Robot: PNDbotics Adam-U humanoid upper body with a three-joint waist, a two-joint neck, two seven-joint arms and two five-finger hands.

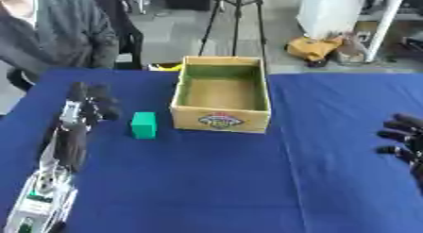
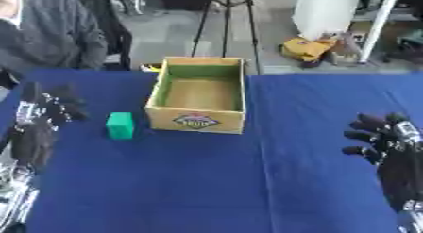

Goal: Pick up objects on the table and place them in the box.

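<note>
A small green block (image 1: pixel 143 124) stands on the blue table, just left of the cardboard box (image 1: pixel 221 118). The box is open at the top and I see nothing inside it. My left hand (image 1: pixel 89 104) hovers to the left of the green block, a short gap away, with its fingers relaxed and nothing in them. My right hand (image 2: pixel 382 135) rests near the right edge of the table, far from the box, fingers loosely curled and holding nothing.
The blue tablecloth (image 1: pixel 215 180) covers the whole work surface. A person in a grey top (image 1: pixel 58 29) sits at the far left corner. A tripod (image 1: pixel 235 20) and a yellow item (image 1: pixel 314 47) are on the floor beyond.
</note>
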